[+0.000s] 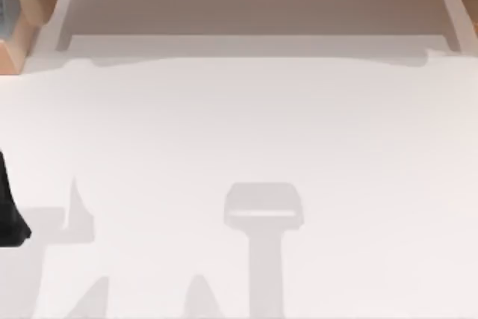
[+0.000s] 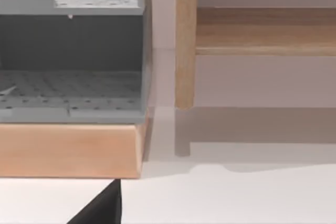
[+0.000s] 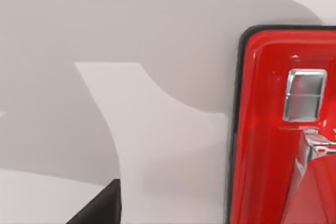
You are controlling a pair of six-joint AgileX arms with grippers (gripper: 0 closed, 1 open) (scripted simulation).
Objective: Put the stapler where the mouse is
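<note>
Stapler lies on the white bench directly under the right wrist camera, close up and cut off by the picture's edge. Its glossy red body with a dark rim and a small metal plate is plain to see; its long axis appears to run along the camera's line of sight, though its far end is out of frame, so the full lie cannot be confirmed.

Right arm is judged the nearer one by a wide margin, since the red body sits just beside a dark finger tip at the lower edge of that view. Whether the right fingers are spread or closed cannot be told, nor whether they hold anything; no contact with the stapler is visible.

Left arm shows as a dark shape at the left edge of the top view, near the bench's left side. Its wrist camera looks at a grey perforated organiser standing on a wooden block, with a wooden upright beside it. A dark tip of the left fingers is in view; their opening cannot be told.

No mouse is identified, so the target spot is unconfirmed.

Judgement: the coming grasp turns on centring the right fingers across the stapler's narrow width.
</note>
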